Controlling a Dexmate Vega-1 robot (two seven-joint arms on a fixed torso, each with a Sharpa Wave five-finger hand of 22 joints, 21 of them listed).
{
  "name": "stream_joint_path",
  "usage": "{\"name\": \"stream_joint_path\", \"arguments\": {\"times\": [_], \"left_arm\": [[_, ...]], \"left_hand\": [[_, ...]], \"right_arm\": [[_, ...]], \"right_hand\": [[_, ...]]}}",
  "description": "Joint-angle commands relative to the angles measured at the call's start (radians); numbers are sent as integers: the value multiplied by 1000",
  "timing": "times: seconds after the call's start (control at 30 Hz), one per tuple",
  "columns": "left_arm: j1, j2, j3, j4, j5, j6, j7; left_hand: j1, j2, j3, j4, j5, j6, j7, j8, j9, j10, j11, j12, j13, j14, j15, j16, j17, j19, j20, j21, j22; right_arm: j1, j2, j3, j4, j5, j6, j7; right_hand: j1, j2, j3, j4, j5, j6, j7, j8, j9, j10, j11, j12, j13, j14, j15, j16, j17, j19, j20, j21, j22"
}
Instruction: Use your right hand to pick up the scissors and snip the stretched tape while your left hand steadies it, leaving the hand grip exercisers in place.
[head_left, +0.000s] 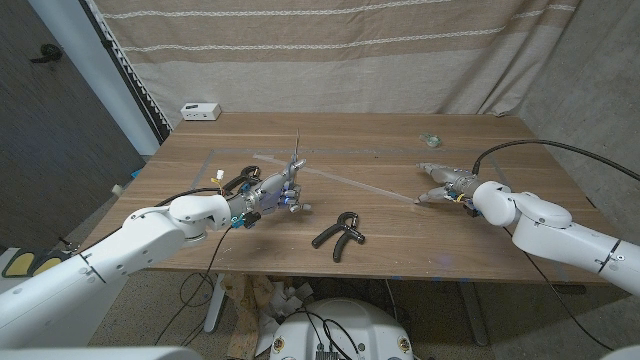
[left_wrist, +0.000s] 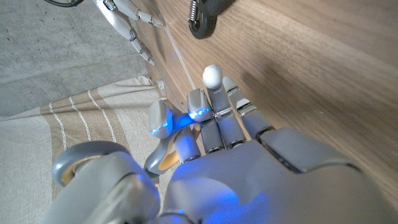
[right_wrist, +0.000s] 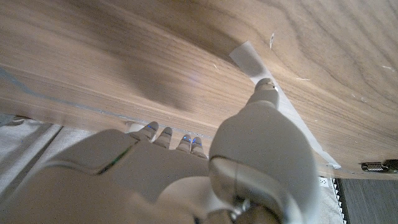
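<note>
Clear glossy tape (head_left: 352, 185) over woodgrain table (head_left: 400, 240)

Head overview; close wrist views

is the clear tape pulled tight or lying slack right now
Neither: the tape lies flat in a straight line on the table.

- The table (head_left: 380, 140) is made of smooth brown wood with fine grain lines.
- The tape (right_wrist: 249, 59) is seen as thin, shiny clear plastic.
- The left hand (head_left: 268, 190) is built of grey metal.
- Rough striped cloth (head_left: 330, 50) is hung behind.
</note>
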Motion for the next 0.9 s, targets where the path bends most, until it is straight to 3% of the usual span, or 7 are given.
{"name": "stream_joint_path", "arguments": {"times": [0.03,0.9], "left_arm": [[-5,-2,3,7,-4,-2,-10],[-7,-1,2,7,3,-10,-13]], "left_hand": [[-5,1,-227,-75,7,215,209,41,3,57,-48,3,3,-1,-56,13,6,9,-34,2,-1],[-12,4,-226,-70,20,221,209,41,3,67,-53,3,3,1,-58,28,-3,11,-36,1,0]], "right_arm": [[22,13,-33,6,-58,-24,27],[49,43,-69,39,-119,-1,65]], "right_hand": [[7,12,1,0,-3,-247,-1,3,1,-204,-1,8,0,-223,-68,4,3,-38,-102,2,5],[42,43,20,-10,2,-236,0,17,1,-206,12,13,0,-233,-55,4,2,-55,-89,4,6]]}}
